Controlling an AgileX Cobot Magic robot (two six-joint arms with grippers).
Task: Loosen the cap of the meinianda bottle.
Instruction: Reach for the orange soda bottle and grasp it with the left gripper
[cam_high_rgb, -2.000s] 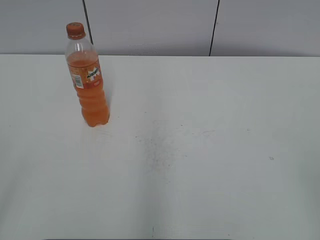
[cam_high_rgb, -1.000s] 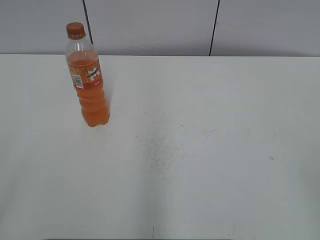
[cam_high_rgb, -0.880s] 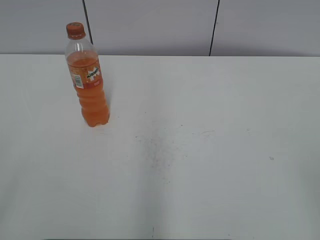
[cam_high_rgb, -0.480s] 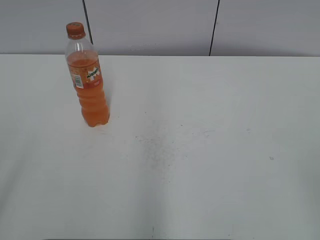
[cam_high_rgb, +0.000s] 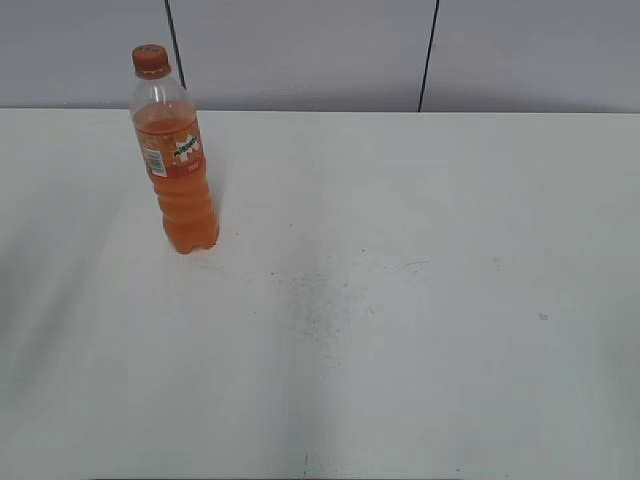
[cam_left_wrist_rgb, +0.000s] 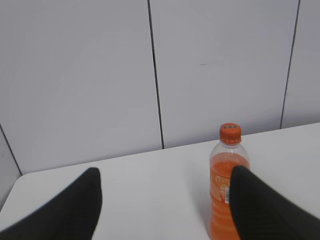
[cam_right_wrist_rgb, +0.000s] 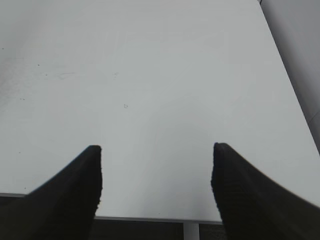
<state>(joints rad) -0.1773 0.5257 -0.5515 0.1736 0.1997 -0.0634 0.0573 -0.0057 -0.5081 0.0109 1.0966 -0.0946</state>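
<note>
A white table (cam_high_rgb: 400, 300) fills most of the view, faintly scuffed with dark specks near its middle. A meinianda bottle (cam_high_rgb: 178, 170) of orange drink stands upright on its far left part, cap (cam_high_rgb: 150, 60) on.

From my left wrist view, my left gripper (cam_left_wrist_rgb: 162, 172) shows only two dark finger ends; their lower parts run off the bottom edge. My right finger (cam_left_wrist_rgb: 265, 210) covers the lower right side of the bottle (cam_left_wrist_rgb: 226, 200), whose base is cut off by the bottom edge. The label print there is too small to read. In my right wrist view, my right gripper (cam_right_wrist_rgb: 156, 149) is likewise cut off below. Neither of my arms appears in the exterior view.
</note>
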